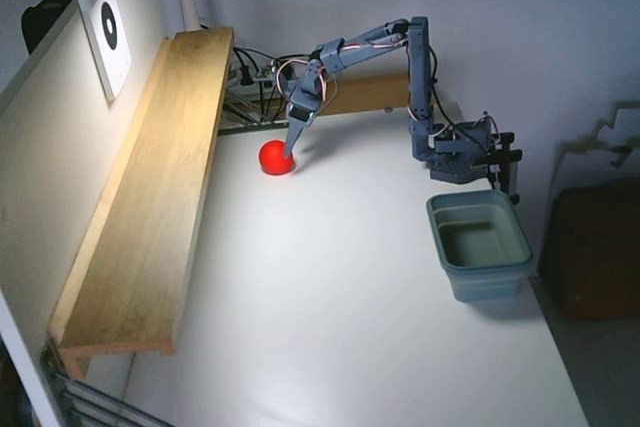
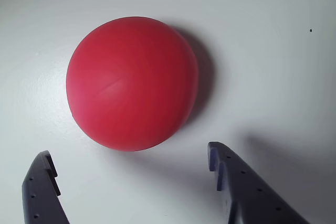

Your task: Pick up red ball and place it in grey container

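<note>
The red ball (image 1: 275, 158) lies on the white table (image 1: 330, 287) near the back left, beside the wooden shelf. In the wrist view the ball (image 2: 132, 83) fills the upper middle. My gripper (image 1: 290, 152) hangs right over the ball. In the wrist view my gripper (image 2: 131, 166) is open, its two dark fingertips (image 2: 218, 158) spread just below the ball, not touching it. The grey container (image 1: 480, 244) stands empty at the table's right edge, far from the ball.
A long wooden shelf (image 1: 150, 197) runs along the table's left side. The arm's base (image 1: 460, 152) is clamped at the back right, just behind the container. Cables (image 1: 255, 77) lie at the back by the shelf's end.
</note>
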You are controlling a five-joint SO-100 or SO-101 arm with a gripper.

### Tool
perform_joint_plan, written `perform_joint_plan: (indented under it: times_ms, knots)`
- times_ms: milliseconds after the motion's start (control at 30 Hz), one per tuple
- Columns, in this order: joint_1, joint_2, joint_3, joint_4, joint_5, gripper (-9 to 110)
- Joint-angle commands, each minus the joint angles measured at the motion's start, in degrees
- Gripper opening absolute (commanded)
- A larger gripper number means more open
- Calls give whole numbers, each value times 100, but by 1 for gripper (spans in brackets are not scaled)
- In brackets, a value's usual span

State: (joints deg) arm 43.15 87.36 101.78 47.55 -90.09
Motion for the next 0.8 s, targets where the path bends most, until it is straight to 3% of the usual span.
perform_joint_plan:
  times_ms: [0, 767]
  knots:
    - [-27, 140, -94, 37, 9, 38]
    - [-27, -939, -1306, 171, 9, 38]
